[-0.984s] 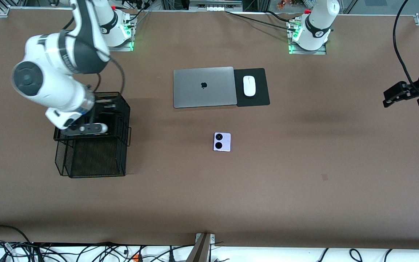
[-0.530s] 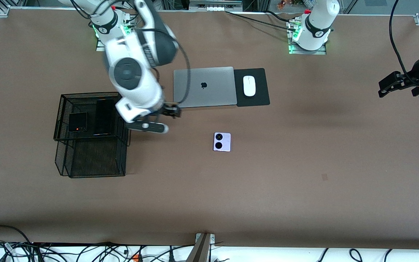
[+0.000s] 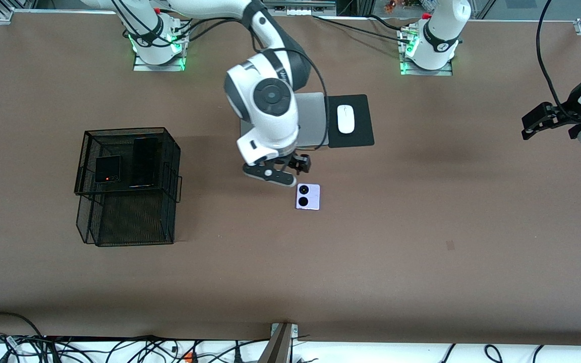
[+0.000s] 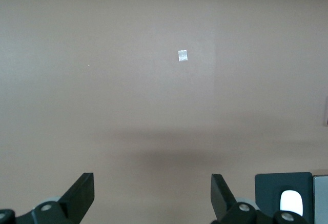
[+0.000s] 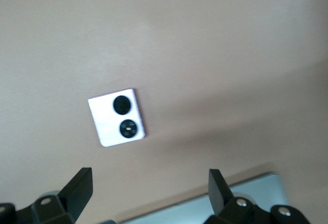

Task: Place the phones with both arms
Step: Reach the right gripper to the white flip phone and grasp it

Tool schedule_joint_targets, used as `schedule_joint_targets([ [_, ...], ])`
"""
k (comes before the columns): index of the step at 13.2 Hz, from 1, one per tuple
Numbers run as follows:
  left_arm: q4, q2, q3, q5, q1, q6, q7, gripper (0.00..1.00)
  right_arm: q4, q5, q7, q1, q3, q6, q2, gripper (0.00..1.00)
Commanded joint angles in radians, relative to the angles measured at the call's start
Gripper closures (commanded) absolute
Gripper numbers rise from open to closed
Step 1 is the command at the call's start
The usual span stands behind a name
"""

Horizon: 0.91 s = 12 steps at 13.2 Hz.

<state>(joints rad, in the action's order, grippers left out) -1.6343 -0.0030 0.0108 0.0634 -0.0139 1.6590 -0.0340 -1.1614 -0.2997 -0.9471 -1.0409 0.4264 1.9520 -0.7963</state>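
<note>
The lilac-white phone (image 3: pixel 308 196) with two black circles lies flat on the table, nearer the front camera than the laptop. It also shows in the right wrist view (image 5: pixel 117 124). My right gripper (image 3: pixel 293 165) hangs open and empty over the table between the laptop's edge and that phone (image 5: pixel 148 183). The small black flip phone (image 3: pixel 107 169) and the long black slab phone (image 3: pixel 144 161) lie side by side in the black mesh basket (image 3: pixel 169 151). My left gripper (image 3: pixel 535 123) is open and empty, held high over the left arm's end of the table (image 4: pixel 152 188).
A silver laptop (image 3: pixel 315 121) lies closed, partly under the right arm, with a white mouse (image 3: pixel 345 119) on a black pad (image 3: pixel 361 136) beside it. The mouse (image 4: pixel 290 203) and pad also show in the left wrist view. A small pale mark (image 4: pixel 183 55) is on the table.
My right arm has swung from over the basket to the table's middle beside the lilac-white phone, uncovering the two black phones in the basket. My left gripper has drifted slightly.
</note>
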Motion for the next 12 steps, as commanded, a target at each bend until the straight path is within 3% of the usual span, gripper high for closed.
schedule_joint_targets([
  [1, 0.062, 0.023, 0.005, -0.025, 0.003, -0.007, 0.002, 0.0, 0.057, 0.014, -0.122, -0.037, 0.006, 0.073, -0.093, 0.0],
  [4, 0.103, 0.057, 0.008, -0.019, 0.006, -0.01, 0.002, 0.0, 0.057, 0.014, -0.173, -0.056, 0.005, 0.129, -0.156, 0.0],
  [12, 0.105, 0.054, 0.005, -0.02, 0.002, -0.045, 0.0, 0.0, 0.057, 0.049, -0.148, -0.073, 0.005, 0.341, -0.288, 0.0],
])
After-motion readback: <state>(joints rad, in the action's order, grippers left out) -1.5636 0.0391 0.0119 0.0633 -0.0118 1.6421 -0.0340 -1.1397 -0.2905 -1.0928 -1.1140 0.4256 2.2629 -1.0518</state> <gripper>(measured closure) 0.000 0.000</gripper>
